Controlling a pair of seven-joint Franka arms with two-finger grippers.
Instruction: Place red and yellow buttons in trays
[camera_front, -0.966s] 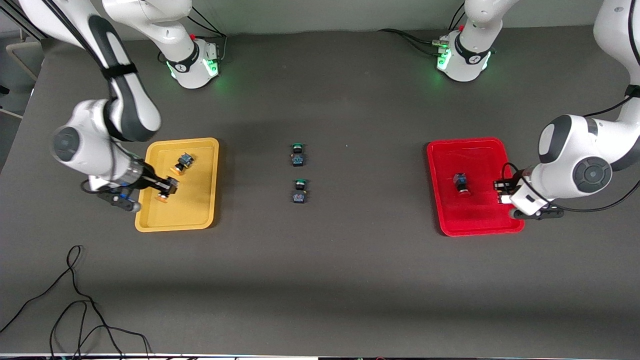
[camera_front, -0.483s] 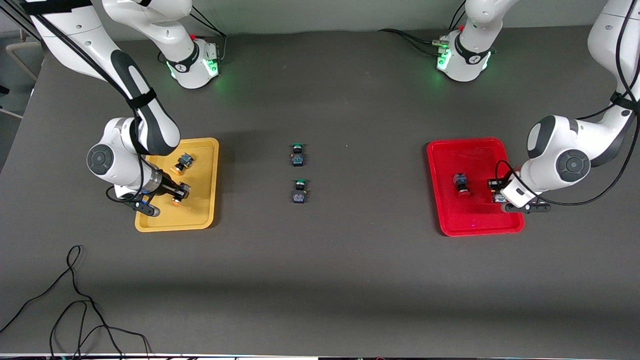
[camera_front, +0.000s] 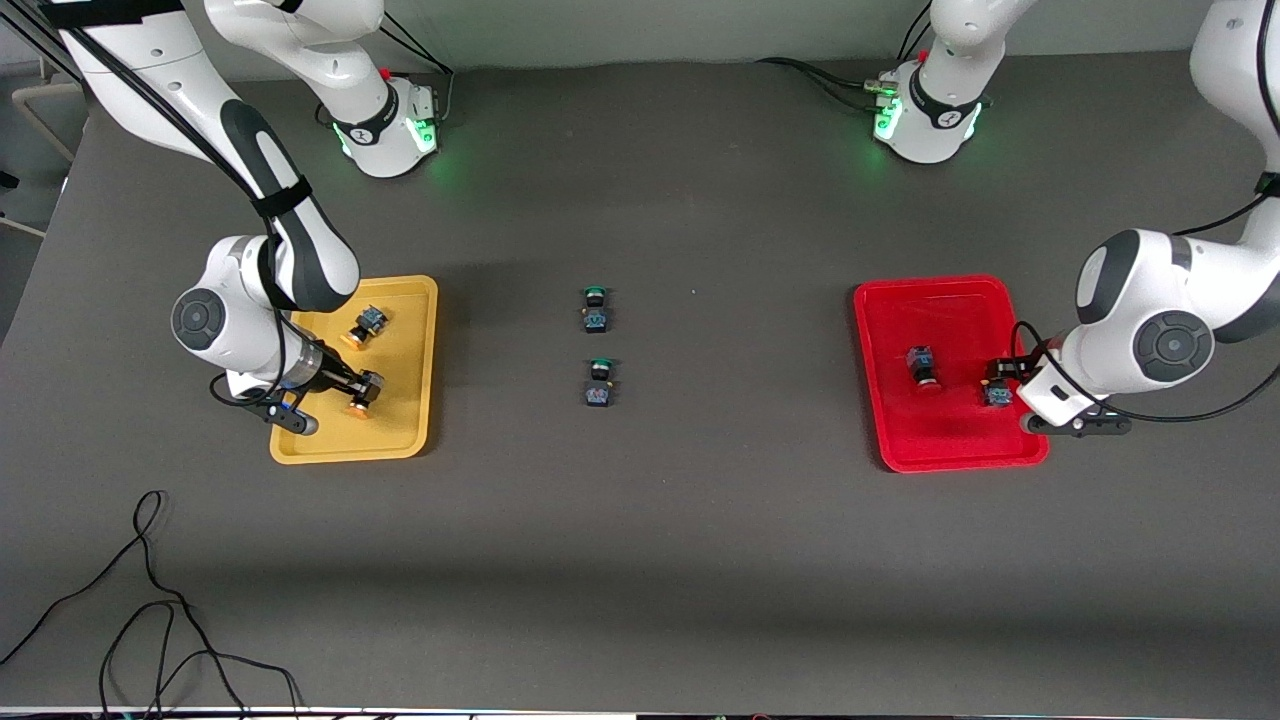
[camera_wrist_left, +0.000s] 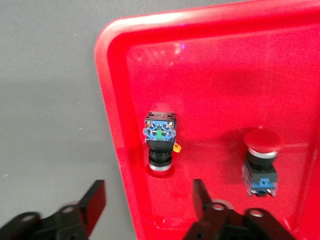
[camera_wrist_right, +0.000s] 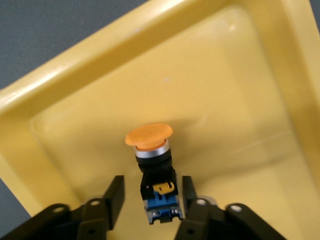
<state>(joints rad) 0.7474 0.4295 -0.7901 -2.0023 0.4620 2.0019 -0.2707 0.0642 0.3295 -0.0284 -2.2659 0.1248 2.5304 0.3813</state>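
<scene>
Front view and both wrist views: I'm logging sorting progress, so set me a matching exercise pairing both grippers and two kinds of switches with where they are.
Things:
1. left gripper
2. right gripper
3. green-capped switches
4. farther orange button

Places or states:
A. on the bare table between the trays
B. open, fingers either side of the nearer orange button in the yellow tray
C. open, over the red tray at its rim
D. lying ungripped in the yellow tray

Pairs: 1-C, 2-B, 3-A, 4-D
</scene>
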